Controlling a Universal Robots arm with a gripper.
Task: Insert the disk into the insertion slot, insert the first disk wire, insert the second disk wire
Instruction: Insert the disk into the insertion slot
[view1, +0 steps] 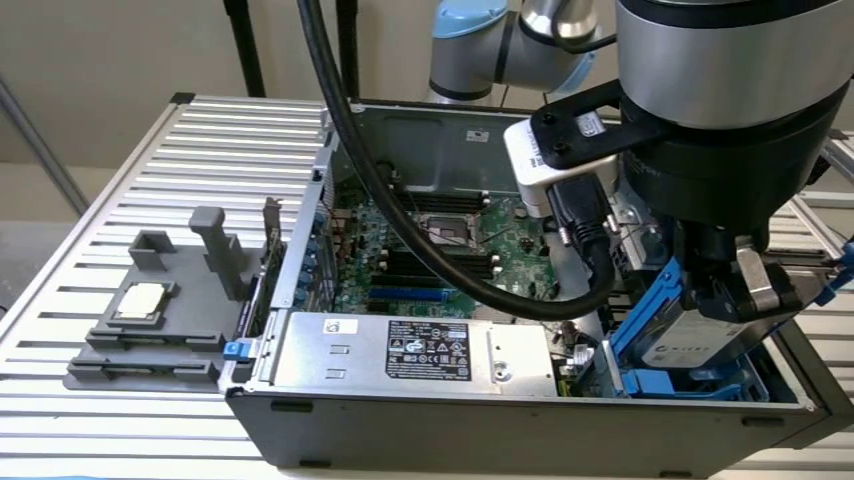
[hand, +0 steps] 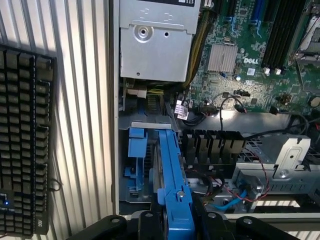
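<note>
the fingers (hand: 216, 226) are closed partway, pinching the blue frame of the disk (view1: 674, 335) from both sides. the disk hangs edge-up and tilted, with its lower end over the insertion slot (hand: 136, 150), in the corner of the computer case (view1: 534, 425) at the exterior view's right. i cannot tell whether the lower edge already touches the slot's blue rails.

the step in hand looks to be seating the disk. to do it well, i judge the frame's long edges should first line up with the blue rails and the tilt be levelled out. the push should then run straight along the rails under a firm grip, so the frame neither twists nor rides over a tab. the thin wires (hand: 220, 181) just beside the slot could get trapped under it. the silver power supply (view1: 414, 350) sits near, with the motherboard (view1: 447, 250) beyond.
</note>
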